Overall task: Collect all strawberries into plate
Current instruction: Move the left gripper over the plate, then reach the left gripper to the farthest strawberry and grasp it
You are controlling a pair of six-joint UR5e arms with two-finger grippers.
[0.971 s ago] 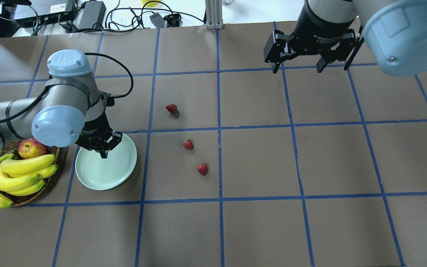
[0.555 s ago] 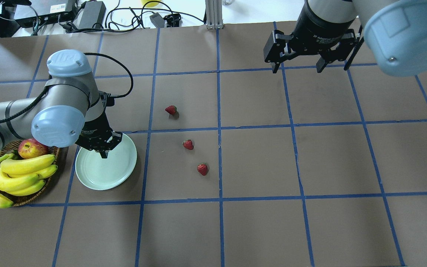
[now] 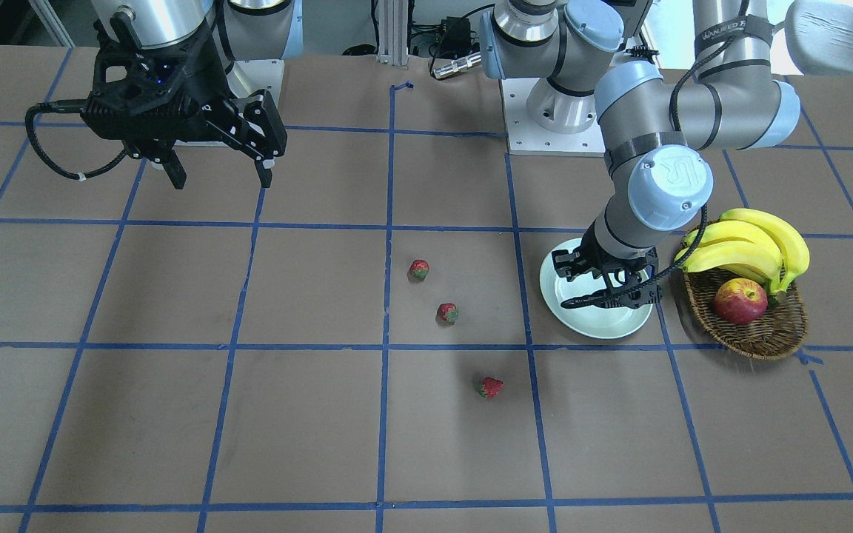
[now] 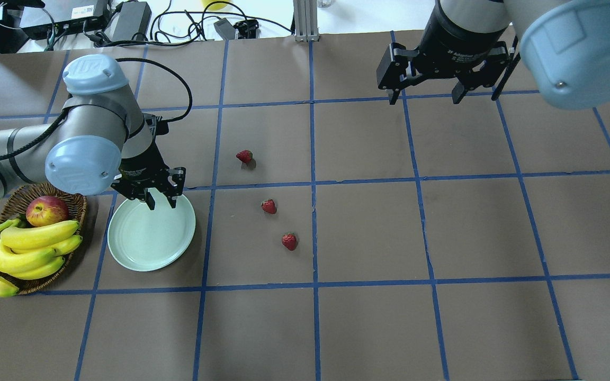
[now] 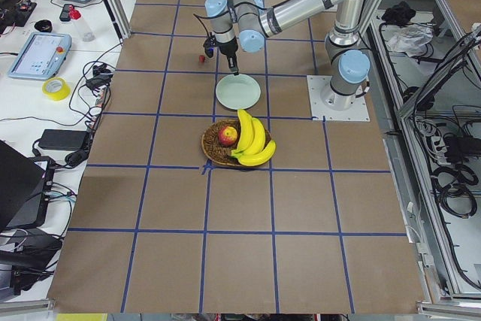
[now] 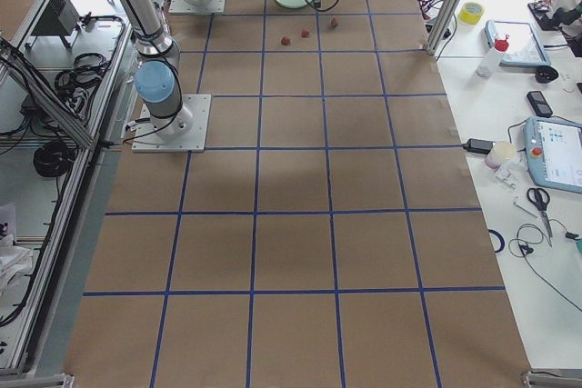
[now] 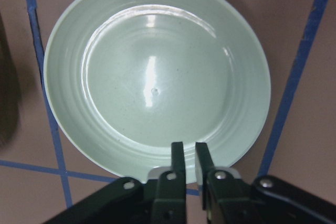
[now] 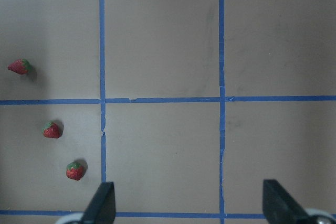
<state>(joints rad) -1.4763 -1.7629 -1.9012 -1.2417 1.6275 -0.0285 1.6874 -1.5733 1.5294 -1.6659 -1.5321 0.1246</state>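
Three strawberries point(image 4: 244, 156) point(image 4: 269, 206) point(image 4: 289, 241) lie in a loose diagonal on the brown table, right of the mint-green plate point(image 4: 151, 246). The right wrist view shows all three at its left edge point(image 8: 20, 66) point(image 8: 52, 130) point(image 8: 75, 171). The plate point(image 7: 152, 93) holds nothing. My left gripper point(image 4: 151, 205) hovers over the plate's far rim. Its fingertips point(image 7: 177, 156) are a little apart, with nothing between them. Far off at the back right, my right gripper point(image 4: 424, 98) hangs high above the table, open and holding nothing.
A wicker basket point(image 4: 79, 212) with bananas point(image 4: 29, 248) and an apple point(image 4: 46, 210) stands just left of the plate. Cables and electronics lie beyond the table's far edge. Blue tape lines grid the table.
My left gripper has drawn back from over the plate's middle to its far rim and opened a little. The plate, the strawberries and the right arm have not moved.
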